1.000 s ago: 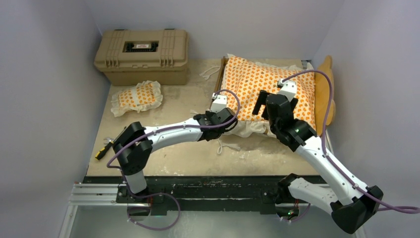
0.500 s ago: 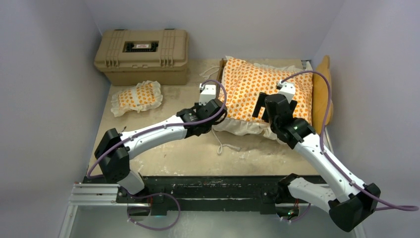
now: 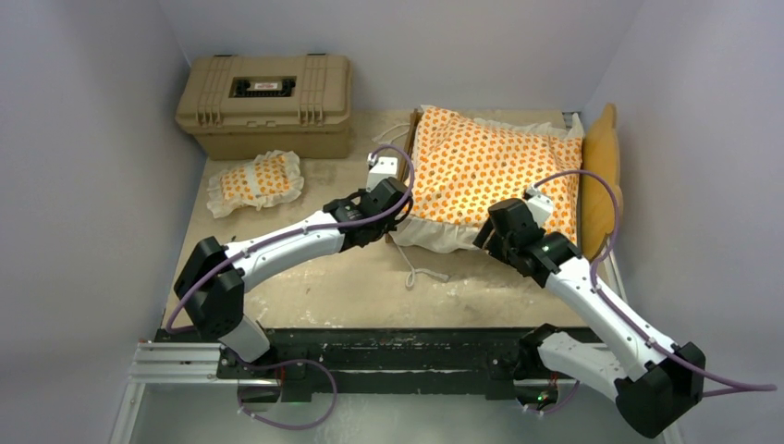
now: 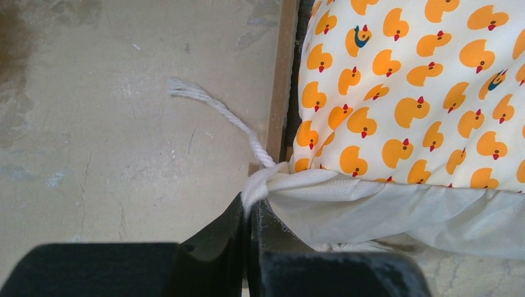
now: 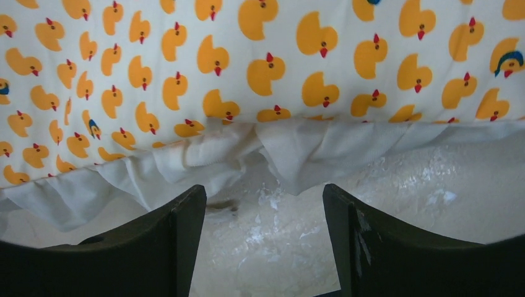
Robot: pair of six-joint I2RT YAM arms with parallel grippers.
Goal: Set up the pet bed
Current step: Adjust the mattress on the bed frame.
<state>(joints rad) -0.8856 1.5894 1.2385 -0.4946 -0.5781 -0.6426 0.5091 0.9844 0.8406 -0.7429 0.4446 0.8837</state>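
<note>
Room first: bare table (image 3: 324,277) nearest, open to both arms. Retreat of the right gripper (image 5: 260,210) from the cushion top to the near ruffle, jaws wide, nothing held. Tight pinch by the left gripper (image 4: 251,213) on the corner ruffle of the mattress cushion (image 3: 490,166), dragged farther along the frame rail (image 4: 282,74). Squarer seating in the frame, likely; near ruffle overhanging yet. Headboard (image 3: 599,157) close by the right wall (image 3: 703,139): little room there. Beyond, pillow (image 3: 254,180) unplaced near the hard case (image 3: 263,102).

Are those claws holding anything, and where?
The left gripper pinches the cushion by the corner of its white ruffle. The right gripper is open, holding nothing.
</note>
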